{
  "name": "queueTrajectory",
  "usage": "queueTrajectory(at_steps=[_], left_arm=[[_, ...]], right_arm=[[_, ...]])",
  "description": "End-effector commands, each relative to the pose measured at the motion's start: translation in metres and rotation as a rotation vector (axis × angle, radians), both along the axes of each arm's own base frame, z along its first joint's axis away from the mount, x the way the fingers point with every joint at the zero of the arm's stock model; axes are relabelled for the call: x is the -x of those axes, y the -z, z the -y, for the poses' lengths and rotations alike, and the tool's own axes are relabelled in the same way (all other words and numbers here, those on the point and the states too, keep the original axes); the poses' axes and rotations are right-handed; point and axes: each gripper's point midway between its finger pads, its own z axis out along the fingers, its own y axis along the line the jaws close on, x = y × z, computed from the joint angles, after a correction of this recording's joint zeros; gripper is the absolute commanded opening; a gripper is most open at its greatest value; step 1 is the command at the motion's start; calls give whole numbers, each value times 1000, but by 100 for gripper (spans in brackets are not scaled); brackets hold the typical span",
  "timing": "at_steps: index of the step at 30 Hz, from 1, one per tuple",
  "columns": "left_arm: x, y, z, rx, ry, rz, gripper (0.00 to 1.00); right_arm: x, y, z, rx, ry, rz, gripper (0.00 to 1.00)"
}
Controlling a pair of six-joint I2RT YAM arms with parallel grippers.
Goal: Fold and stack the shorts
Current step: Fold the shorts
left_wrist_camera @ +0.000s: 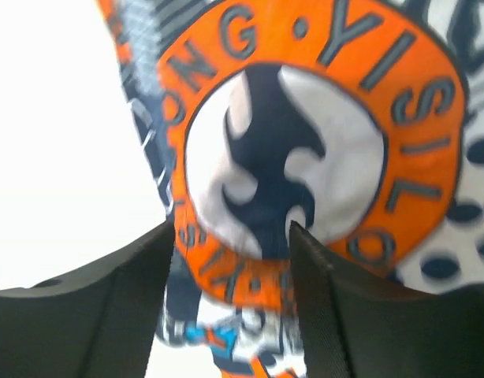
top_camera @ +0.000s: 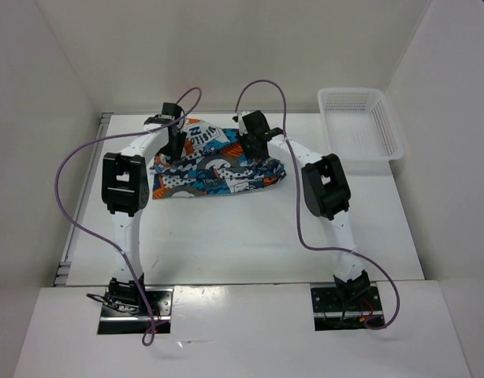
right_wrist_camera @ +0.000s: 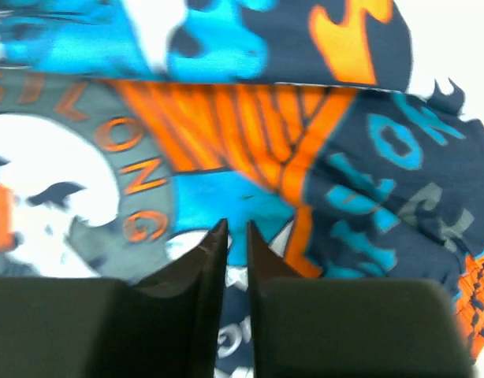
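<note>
The shorts (top_camera: 218, 175), in a teal, orange, white and dark grey print, lie crumpled flat at the far middle of the table. My left gripper (top_camera: 176, 142) hangs over their far left corner. In the left wrist view it (left_wrist_camera: 232, 236) is open, jaws wide apart, with an orange lettered ring of the shorts (left_wrist_camera: 305, 118) showing below and between them. My right gripper (top_camera: 254, 146) is over the far right part of the shorts. In the right wrist view it (right_wrist_camera: 236, 228) is shut to a thin slit just above the shorts (right_wrist_camera: 250, 134); I see no cloth pinched.
A white mesh basket (top_camera: 360, 154) stands at the far right of the table. White walls close in the left, back and right sides. Purple cables loop above both arms. A metal rail (top_camera: 84, 205) runs along the table's left edge.
</note>
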Motion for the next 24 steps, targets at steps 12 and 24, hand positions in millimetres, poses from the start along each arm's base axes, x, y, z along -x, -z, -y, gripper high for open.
queueTrajectory(at_steps=[12, 24], left_arm=[[42, -50, -30, 215, -42, 64, 70], [21, -14, -23, 406, -15, -22, 74]], right_arm=[[-14, -142, 49, -223, 120, 164, 34], [20, -82, 73, -214, 33, -24, 49]])
